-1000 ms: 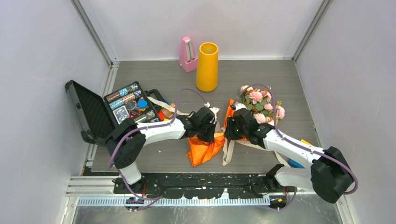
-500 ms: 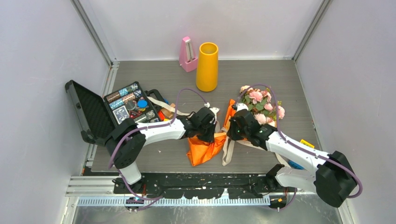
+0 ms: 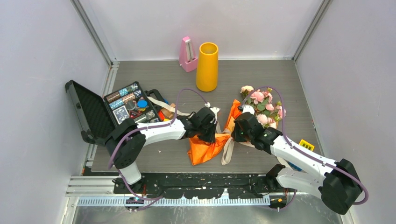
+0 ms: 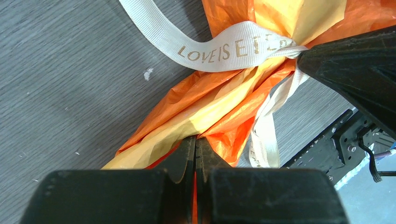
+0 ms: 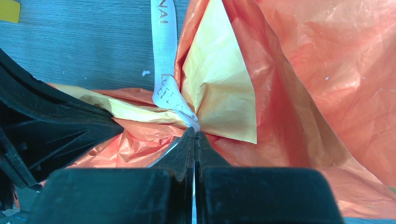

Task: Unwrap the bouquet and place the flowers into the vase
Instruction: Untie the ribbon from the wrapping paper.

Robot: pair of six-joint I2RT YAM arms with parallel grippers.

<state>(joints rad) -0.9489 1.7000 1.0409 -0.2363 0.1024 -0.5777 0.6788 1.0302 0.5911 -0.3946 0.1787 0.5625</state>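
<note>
I have the bouquet (image 3: pixel 235 113) lying on the table (image 3: pixel 154 74), right of centre, with the blooms toward the far right and the stem end toward me. My left jaws are pinched together on a fold of the orange paper (image 4: pixel 187 107) at the stem end; the left wrist view shows the paper running into the closed tips. My right jaws are together too, their tips at the knot of the beige ribbon (image 4: pixel 219 49) where it cinches the wrap. I judge they have the ribbon itself pinched, though the tips hide the exact bite. The two arms sit almost nose to nose over the waist of the bundle.

I reckon I am early in the job. The ribbon is knotted around the paper with its tails trailing on the table, and the paper is wrapped around the stems. The flowers (image 3: pixel 262 103) poke out of the wrap's far end, none free. The vase (image 3: pixel 207 66) stands upright at the back of the table, well apart from the bouquet, with nothing showing above its rim. Left to do: pull the knot loose, peel the paper off, gather the stems and stand them in the vase.
</note>
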